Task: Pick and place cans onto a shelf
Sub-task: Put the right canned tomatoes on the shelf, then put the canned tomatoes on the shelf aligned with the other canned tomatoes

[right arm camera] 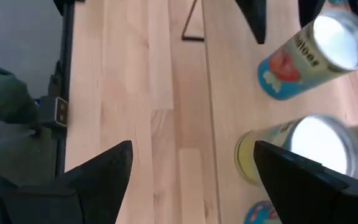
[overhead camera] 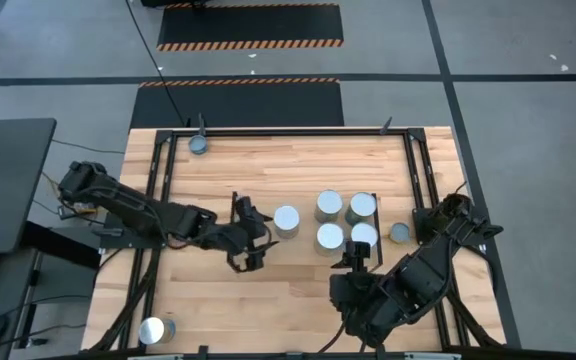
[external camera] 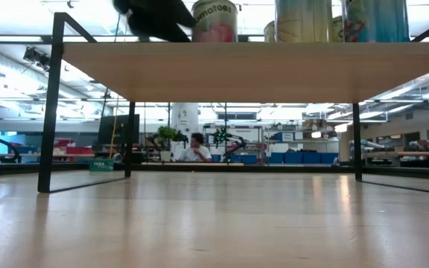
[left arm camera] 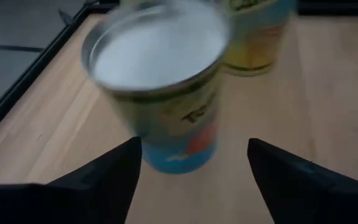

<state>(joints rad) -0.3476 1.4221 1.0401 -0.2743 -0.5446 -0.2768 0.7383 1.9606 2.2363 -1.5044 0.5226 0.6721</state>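
Note:
Several silver-topped cans stand upright on the light-wood shelf (overhead camera: 268,170): one (overhead camera: 286,219) apart, others (overhead camera: 329,205) (overhead camera: 361,206) (overhead camera: 329,237) clustered to its right. The low view shows cans (external camera: 214,21) on the shelf top from below. My left gripper (overhead camera: 260,238) is open just left of the single can (left arm camera: 166,81), its fingers short of the can's sides. My right gripper (overhead camera: 356,256) is open and empty, just on the near side of the cluster (right arm camera: 319,149).
One can (overhead camera: 199,144) stands at the far left by the black rail, one (overhead camera: 154,330) at the near left corner, one (overhead camera: 399,232) by the shelf's right wire frame (overhead camera: 420,180). Bare wood lies near of the left gripper (overhead camera: 268,310). A person sits far behind the table (external camera: 196,149).

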